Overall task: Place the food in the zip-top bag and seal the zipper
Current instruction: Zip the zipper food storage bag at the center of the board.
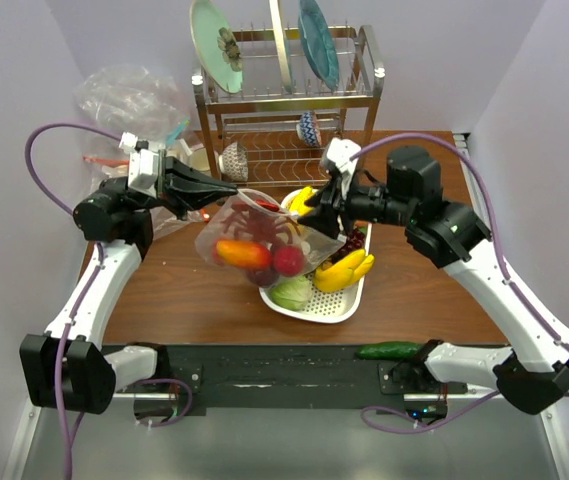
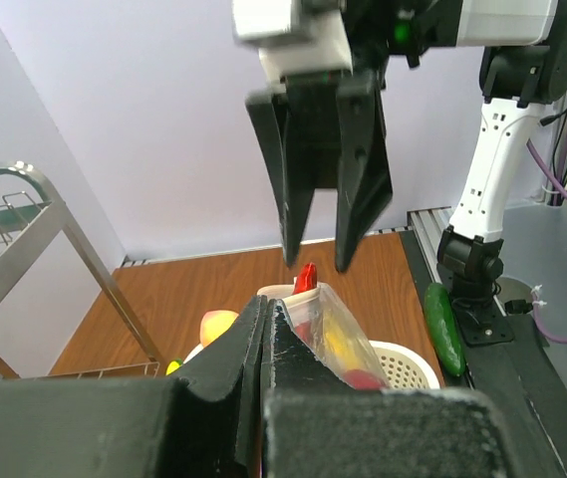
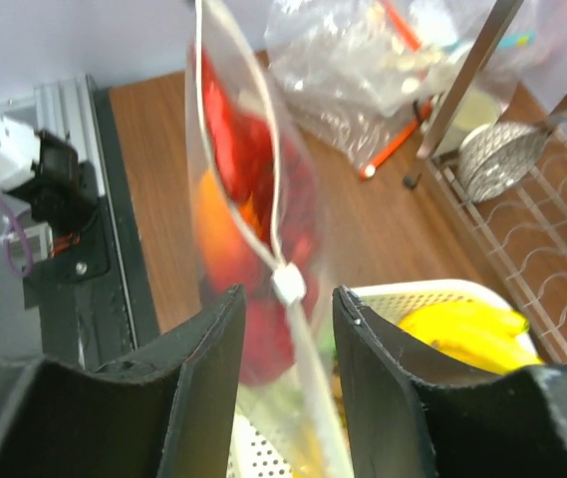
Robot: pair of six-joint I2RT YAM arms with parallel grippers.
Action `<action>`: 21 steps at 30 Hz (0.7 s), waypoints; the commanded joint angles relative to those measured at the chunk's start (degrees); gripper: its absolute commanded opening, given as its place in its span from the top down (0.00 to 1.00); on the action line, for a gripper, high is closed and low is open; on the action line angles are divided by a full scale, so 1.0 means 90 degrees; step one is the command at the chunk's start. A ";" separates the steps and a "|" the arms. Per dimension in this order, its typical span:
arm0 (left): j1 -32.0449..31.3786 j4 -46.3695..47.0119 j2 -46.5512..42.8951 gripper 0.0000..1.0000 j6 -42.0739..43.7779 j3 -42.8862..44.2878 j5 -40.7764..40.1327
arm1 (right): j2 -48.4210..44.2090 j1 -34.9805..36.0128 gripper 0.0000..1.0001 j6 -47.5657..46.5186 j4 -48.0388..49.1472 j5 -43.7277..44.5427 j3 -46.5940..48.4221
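left end effector: clamped shut on one top corner of the zip bag; likely the anchor, so the mouth edge stayed taut for zipping
zip bag: hung in the air between the two arms, above the near-left part of the white tray, off the surface; tilted, far corner highest
food: red and orange pieces were inside the bag, bunched at its low end, so loading looked done
zipper: ran along the upper edge from the left grip toward the right arm; small white slider sat on it; could not tell how much was sealed
right end effector: fingers partly apart and holding nothing, with the slider in line with the gap just off the tips
step (judged): lining up on the slider to drag it along the strip
next (judged): close on the slider and pull along the edge while the left side held firm
risk (judged): thin film might slip or bunch; heavy food might tug the corner loose
tray leftovers: bananas and cabbage lay in the tray, outside the bag
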 commanded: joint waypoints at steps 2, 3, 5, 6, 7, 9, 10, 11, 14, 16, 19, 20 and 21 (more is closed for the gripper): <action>-0.0024 0.0343 -0.0176 1.00 0.0089 0.0232 -0.0131 | -0.0129 -0.0015 0.55 -0.0182 0.0299 -0.0228 -0.0841; -0.0024 0.0401 -0.0176 1.00 0.0002 0.0232 -0.0121 | -0.0129 -0.0015 0.55 -0.0192 0.0358 -0.0267 -0.0900; -0.0024 0.0567 -0.0176 1.00 -0.0076 0.0223 -0.0111 | -0.0110 -0.0015 0.55 -0.0231 0.0533 -0.0277 -0.0989; -0.0024 0.0616 -0.0166 1.00 -0.0164 0.0213 -0.0130 | -0.0081 -0.0025 0.55 -0.0260 0.0563 -0.0297 -0.0979; -0.0024 0.0665 -0.0176 1.00 -0.0194 0.0223 -0.0121 | -0.0052 -0.0015 0.55 -0.0280 0.0650 -0.0287 -0.0940; -0.0024 0.0792 -0.0176 1.00 -0.0310 0.0232 -0.0121 | 0.0026 -0.0015 0.55 -0.0309 0.0700 -0.0229 -0.0882; -0.0024 0.0822 -0.0166 1.00 -0.0331 0.0252 -0.0111 | 0.0065 -0.0025 0.55 -0.0319 0.0748 -0.0248 -0.0823; -0.0024 0.0870 -0.0166 1.00 -0.0360 0.0262 -0.0111 | 0.0085 -0.0025 0.56 -0.0348 0.0758 -0.0287 -0.0813; -0.0024 0.0900 -0.0195 1.00 -0.0448 0.0310 -0.0092 | 0.0134 -0.0025 0.65 -0.0358 0.0856 -0.0540 -0.0764; -0.0015 0.0861 -0.0205 1.00 -0.0428 0.0330 -0.0062 | 0.0086 -0.0025 0.77 -0.0329 0.0973 -0.0735 -0.0764; 0.0083 0.0754 -0.0264 1.00 -0.0419 0.0301 -0.0033 | -0.0099 -0.0015 1.00 -0.0251 0.1071 -0.0766 -0.0803; 0.0170 0.0724 -0.0283 1.00 -0.0409 0.0291 -0.0033 | -0.0139 -0.0015 1.00 -0.0260 0.1052 -0.0804 -0.0793; 0.0210 0.0695 -0.0312 1.00 -0.0399 0.0243 -0.0033 | -0.0168 -0.0025 1.00 -0.0270 0.1013 -0.0834 -0.0764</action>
